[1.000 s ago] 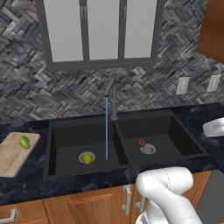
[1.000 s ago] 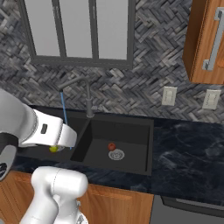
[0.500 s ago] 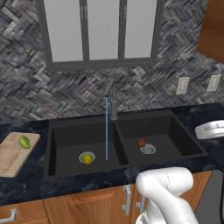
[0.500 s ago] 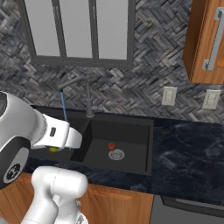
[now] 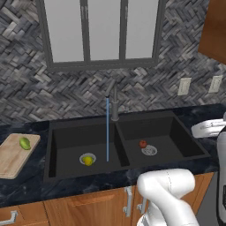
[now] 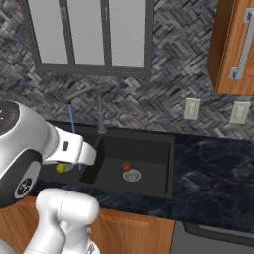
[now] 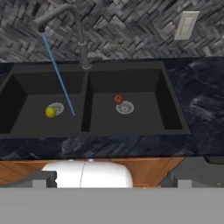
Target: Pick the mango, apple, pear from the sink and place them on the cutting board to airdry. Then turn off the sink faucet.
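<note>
The black double sink (image 5: 123,165) holds the small red apple (image 5: 142,144) in its right basin, next to the silver drain (image 5: 149,150). A yellow-green round fruit (image 5: 88,160) lies on the left basin's drain; whether it is the mango or the pear I cannot tell. A green elongated fruit (image 5: 24,142) rests on the tan cutting board (image 5: 11,159) left of the sink. Water runs in a thin blue stream (image 5: 107,130) from the sink faucet (image 5: 114,103). My gripper (image 7: 114,178) is open and holds nothing. It faces the sink from in front of the counter, far from the apple (image 7: 118,99).
Dark marble counter (image 6: 213,168) stretches right of the sink. Two wall outlets (image 5: 184,86) sit on the herringbone backsplash, and a wooden upper cabinet (image 6: 233,44) hangs at the right. My white arm (image 6: 44,149) covers part of the left basin in the right base view.
The arm has shifted a little to the right. The fruits lie where they were and the water still runs.
</note>
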Controlling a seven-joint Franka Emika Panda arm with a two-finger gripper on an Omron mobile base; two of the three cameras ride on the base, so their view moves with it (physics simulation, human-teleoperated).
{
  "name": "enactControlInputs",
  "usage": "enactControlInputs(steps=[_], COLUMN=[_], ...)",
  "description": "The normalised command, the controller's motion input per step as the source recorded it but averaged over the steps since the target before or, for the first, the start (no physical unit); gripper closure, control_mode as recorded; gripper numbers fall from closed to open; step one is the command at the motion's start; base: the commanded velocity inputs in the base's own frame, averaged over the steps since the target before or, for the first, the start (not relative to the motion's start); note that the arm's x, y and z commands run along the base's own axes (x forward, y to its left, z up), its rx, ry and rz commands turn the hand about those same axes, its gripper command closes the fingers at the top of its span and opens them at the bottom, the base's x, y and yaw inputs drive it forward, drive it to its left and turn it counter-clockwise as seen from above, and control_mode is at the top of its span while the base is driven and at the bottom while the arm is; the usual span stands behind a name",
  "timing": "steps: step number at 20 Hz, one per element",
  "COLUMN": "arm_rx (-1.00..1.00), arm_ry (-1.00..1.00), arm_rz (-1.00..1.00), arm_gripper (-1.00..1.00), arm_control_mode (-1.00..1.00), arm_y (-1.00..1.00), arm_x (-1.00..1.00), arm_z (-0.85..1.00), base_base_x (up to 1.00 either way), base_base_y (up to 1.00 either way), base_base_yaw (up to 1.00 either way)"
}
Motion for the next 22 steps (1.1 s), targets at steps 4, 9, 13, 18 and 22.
enactControlInputs(steps=[4, 9, 13, 18, 22], arm_rx=[0.00, 0.00, 0.00, 0.00, 0.00], arm_ry=[0.05, 0.01, 0.00, 0.00, 0.00], arm_rz=[0.00, 0.00, 0.00, 0.00, 0.00], arm_gripper=[-1.00, -1.00, -1.00, -1.00, -1.00], arm_control_mode=[-1.00, -1.00, -1.00, -1.00, -1.00], arm_y=[-0.01, -0.03, 0.00, 0.00, 0.00], arm_x=[0.22, 0.18, 0.11, 0.16, 0.17], arm_z=[-0.23, -0.22, -0.09, -0.03, -0.13], base_base_x=[0.00, 0.00, 0.00, 0.00, 0.00], base_base_y=[0.00, 0.00, 0.00, 0.00, 0.00], base_base_yaw=[0.00, 0.00, 0.00, 0.00, 0.00])
